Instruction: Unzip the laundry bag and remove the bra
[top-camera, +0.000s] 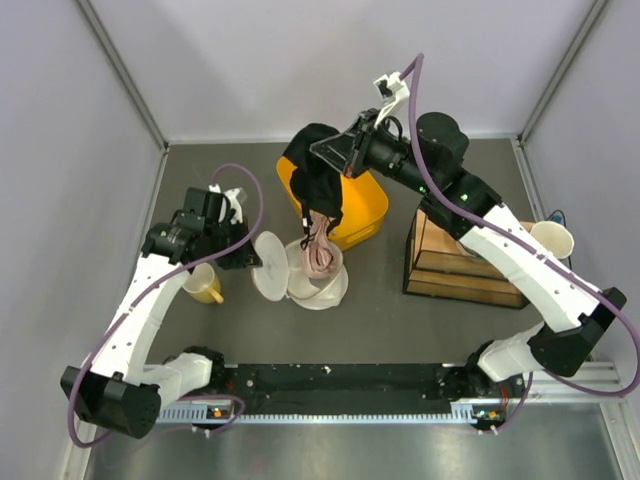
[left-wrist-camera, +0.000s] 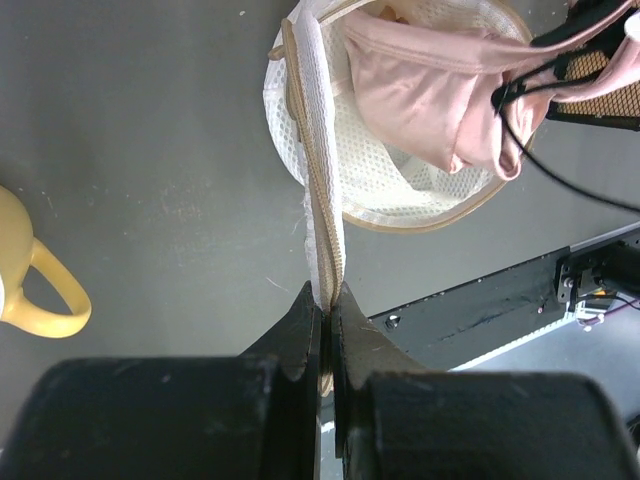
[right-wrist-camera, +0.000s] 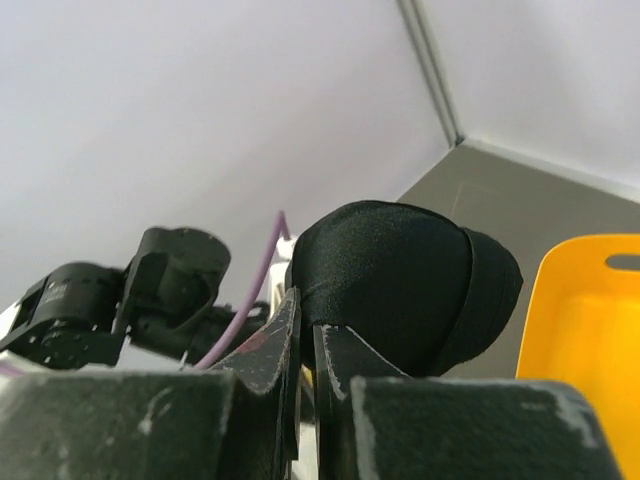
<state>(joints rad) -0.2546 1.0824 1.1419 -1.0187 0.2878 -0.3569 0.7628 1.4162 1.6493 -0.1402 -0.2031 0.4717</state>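
Left gripper (left-wrist-camera: 325, 300) fills the foreground of its wrist view, jaws pinched tight on the tan zip rim of the laundry bag (left-wrist-camera: 400, 190). The opened flap runs straight away from the fingers, edge-on, and the bra (left-wrist-camera: 430, 90) drapes pink across the gaping mouth.

Over to the right wrist: right gripper (right-wrist-camera: 305, 325) is clamped on the bra's black cup, with the yellow tub (right-wrist-camera: 590, 340) off to the right.

From above, the bag sits mid-table between the yellow mug (top-camera: 203, 285) and the tub, mouth up. The bra hangs lengthwise from the raised right gripper, black end high, pink end down in the bag.
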